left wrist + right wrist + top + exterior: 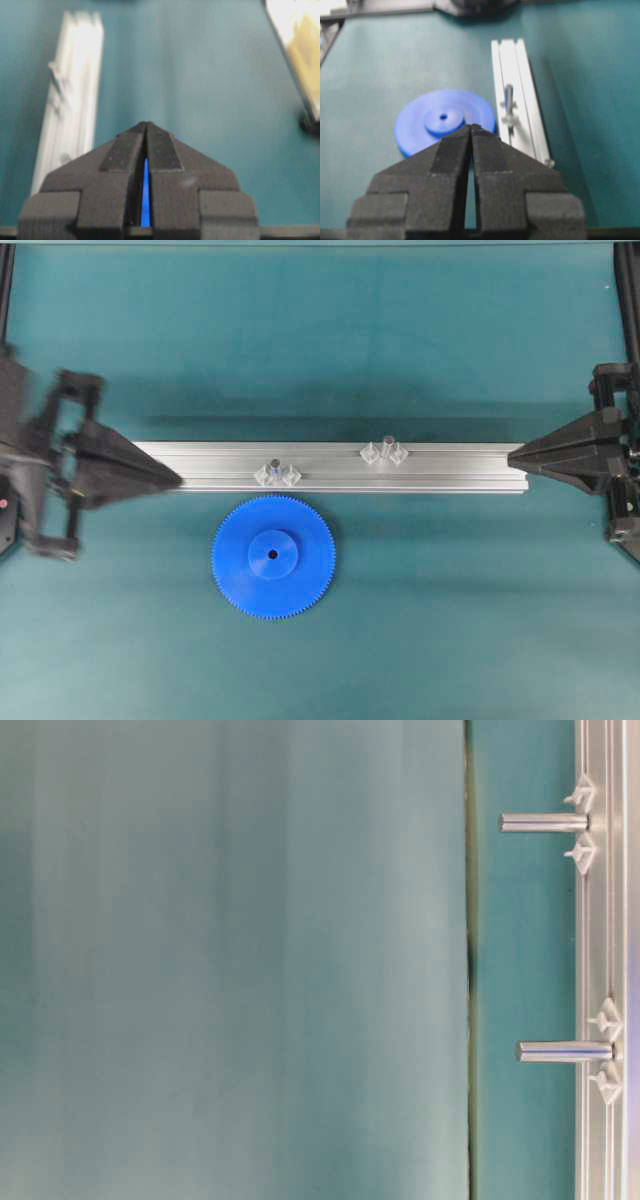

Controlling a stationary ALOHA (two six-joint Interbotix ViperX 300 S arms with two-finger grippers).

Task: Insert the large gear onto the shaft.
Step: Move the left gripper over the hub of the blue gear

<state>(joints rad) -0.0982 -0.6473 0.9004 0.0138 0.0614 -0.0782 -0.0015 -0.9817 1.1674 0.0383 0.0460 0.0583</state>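
The large gear [273,557], a bright-blue toothed disc with a raised hub, lies flat on the teal mat just in front of the aluminium rail [450,468]. It shows in the right wrist view too, the gear [442,120] lying left of the rail. The shaft [386,446] [545,822] [508,97] stands upright on the rail's right half, clear blocks at its foot. My left gripper [178,480] [146,123] is shut and empty at the rail's left end; a blue sliver of gear shows through the slit behind its tips. My right gripper [510,458] [471,126] is shut and empty at the rail's right end.
A second pin [275,468] [565,1051] with like clear blocks stands on the rail's left half, right behind the gear. A pale yellowish object [300,50] sits at the right edge of the left wrist view. Dark frame posts [628,300] run along the table's sides.
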